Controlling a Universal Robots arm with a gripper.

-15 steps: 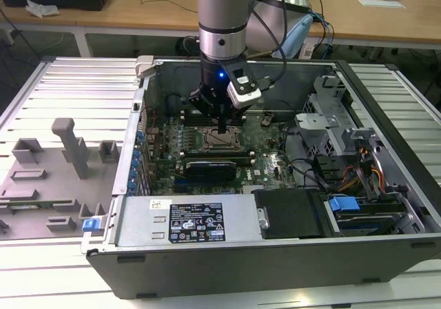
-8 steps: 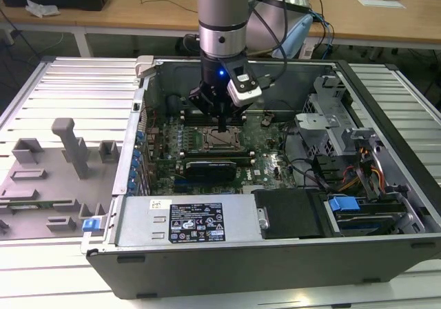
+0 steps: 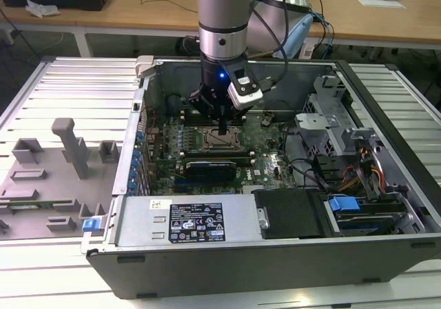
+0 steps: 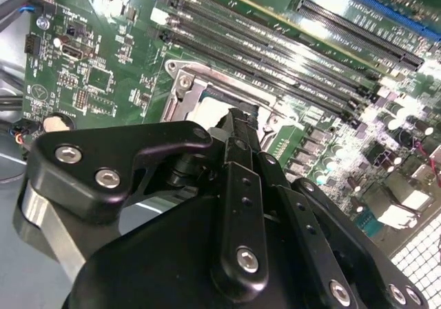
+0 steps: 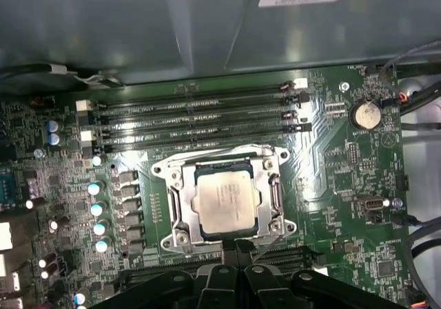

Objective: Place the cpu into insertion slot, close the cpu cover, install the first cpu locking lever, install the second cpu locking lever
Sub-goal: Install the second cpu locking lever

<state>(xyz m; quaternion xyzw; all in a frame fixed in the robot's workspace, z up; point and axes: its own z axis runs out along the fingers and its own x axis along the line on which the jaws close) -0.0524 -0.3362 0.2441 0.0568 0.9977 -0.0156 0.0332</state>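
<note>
The arm's gripper (image 3: 224,126) hangs straight down inside the open computer case (image 3: 386,109), which lies on the slatted bench (image 3: 62,81), and its tip sits low over the near edge of the insertion slot (image 3: 222,139) on the green motherboard (image 3: 269,161). In the first wrist view the cpu (image 5: 226,200) lies flat in the insertion slot (image 5: 180,205), its silver-grey top facing up and squared to the frame. The cpu cover (image 5: 269,158) appears down around the chip as a bright metal frame with the chip showing through its cut-out centre, though whether it is fully seated cannot be told. A thin wire locking lever (image 5: 272,243) runs slantwise off the socket's corner nearest the gripper (image 5: 236,245), and whether it is hooked down cannot be told. The jaws look pressed together into one narrow dark tip, with nothing pinched between them, just beside the socket's edge and that lever. In the second wrist view the gripper (image 4: 238,119) ends at the socket frame (image 4: 185,83), with the long memory slots (image 4: 275,50) running just beyond the socket. A grey fixture tray (image 3: 48,178) with upright blocks rests on the bench beside the case, well apart from the socket.
</note>
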